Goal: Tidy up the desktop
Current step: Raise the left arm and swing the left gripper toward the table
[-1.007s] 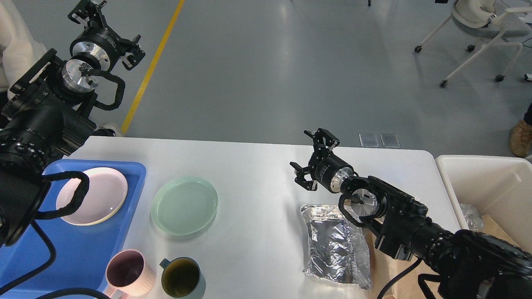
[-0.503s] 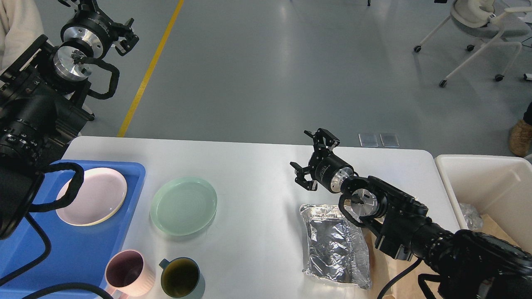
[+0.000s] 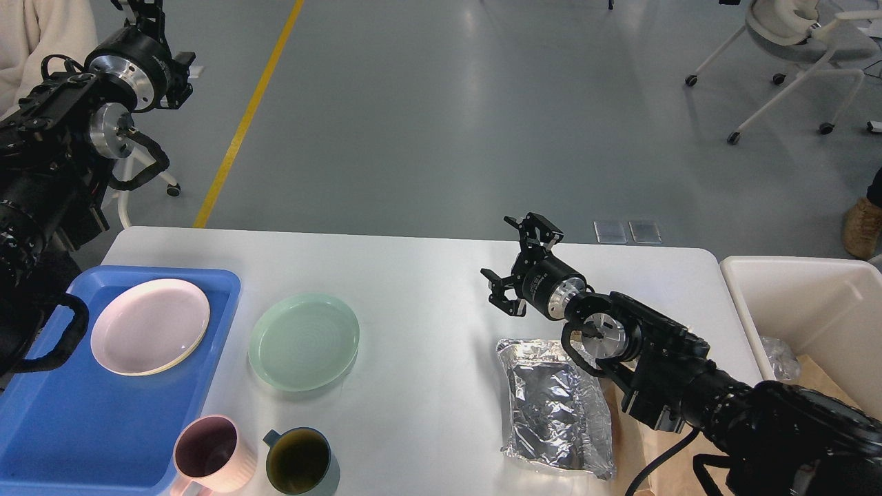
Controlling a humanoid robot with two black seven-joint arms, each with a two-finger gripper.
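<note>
Cups, plates and a foil pouch spread on the white desk, both arms held up off everything.

Nearest, a pink mug (image 3: 207, 455) and a dark green mug (image 3: 300, 460) stand just beside each other at the front edge of the desk (image 3: 420, 275), which fills the lower view between floor and camera. A crumpled foil pouch (image 3: 555, 406) lies flat toward the right. Farther back, a mint plate (image 3: 304, 341) sits on the bare desk beside a blue tray (image 3: 83, 427) holding a pink plate (image 3: 150, 335). A cream bin (image 3: 799, 303) stands off the right end. The right claw (image 3: 518, 267) hovers above the desk past the pouch, fingers spread, holding nothing. The left claw (image 3: 141, 10) is raised far left, cut by the frame; it is open and empty.
</note>
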